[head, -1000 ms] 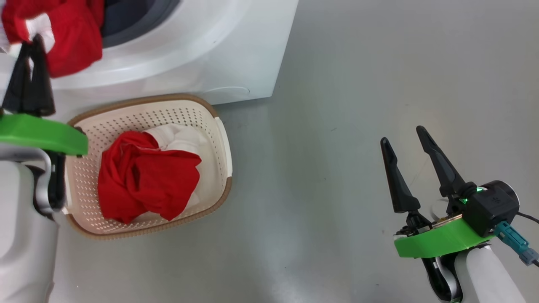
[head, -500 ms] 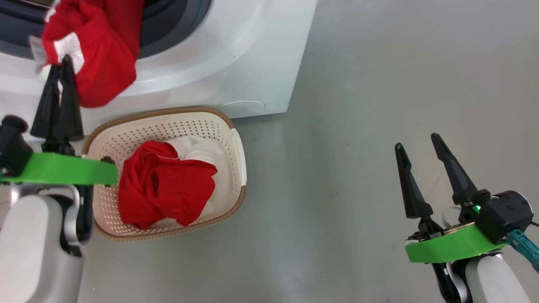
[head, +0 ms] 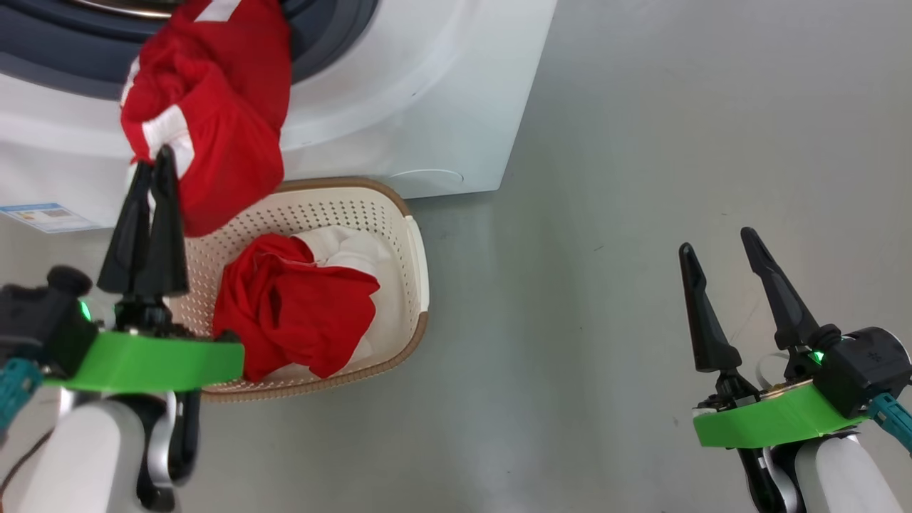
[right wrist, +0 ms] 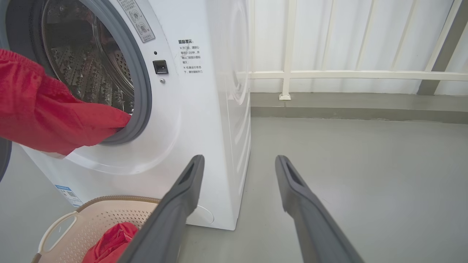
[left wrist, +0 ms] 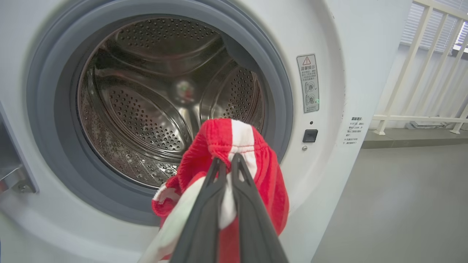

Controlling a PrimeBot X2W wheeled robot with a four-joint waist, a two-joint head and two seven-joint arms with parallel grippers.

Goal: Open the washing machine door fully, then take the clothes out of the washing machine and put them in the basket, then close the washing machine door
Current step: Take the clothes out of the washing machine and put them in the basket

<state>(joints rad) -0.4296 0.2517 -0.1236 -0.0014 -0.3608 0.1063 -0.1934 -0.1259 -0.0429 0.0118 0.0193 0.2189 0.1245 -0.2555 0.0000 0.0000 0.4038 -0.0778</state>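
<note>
We are mid-unloading: some clothes (head: 292,306) lie in the basket (head: 417,242), just before the washing machine (head: 442,92). Our left gripper (head: 155,158) is clenched on a red garment (head: 221,107) at its white-striped edge. The garment hangs from the machine's mouth, long axis running down its front. Our right gripper (head: 717,239) is spread and empty, well off the machine. The drum (left wrist: 146,98) looks empty, so dropping this piece and shutting up remain.

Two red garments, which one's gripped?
The white-trimmed red garment hanging from the washing machine, pinched by the left gripper; the other red garment lies in the basket.
</note>
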